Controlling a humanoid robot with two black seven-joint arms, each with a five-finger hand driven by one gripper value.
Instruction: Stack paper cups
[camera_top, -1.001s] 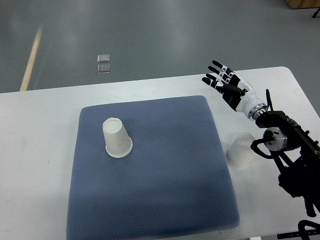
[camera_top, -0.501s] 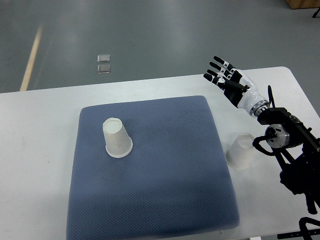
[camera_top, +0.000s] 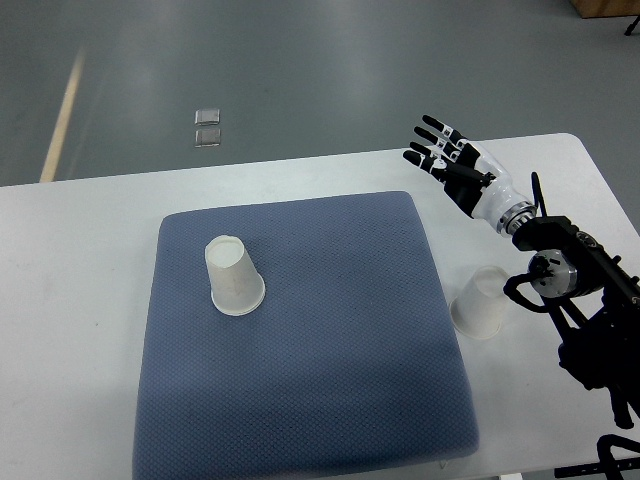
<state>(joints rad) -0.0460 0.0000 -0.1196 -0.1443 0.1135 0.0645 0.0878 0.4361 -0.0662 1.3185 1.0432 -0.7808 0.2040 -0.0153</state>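
While nothing is yet held, you have both cups upside down and well apart, so read the scene from your side outward.

Pad: the blue cushion covers most of the white table in front of you; its soft surface may let a cup rock when pressed.

Right cup: a paper cup stands rim-down on bare table just beside the pad's right edge, partly tucked under your right forearm hardware.

Left cup: the second paper cup stands rim-down on the pad, left of centre.

Right hand: your right hand hovers beyond the pad's far right corner, fingers spread and empty, palm roughly toward the pad.

Left hand: not visible.

Risk, arm sweep: if you lower the wrist toward the near cup, the forearm linkage could knock it over or off the table edge.

Risk, grip: squeezing thin paper hard would likely crush the wall and spoil nesting.

Risk, alignment: bringing one cup down off-centre over the other would probably tip the lower one.
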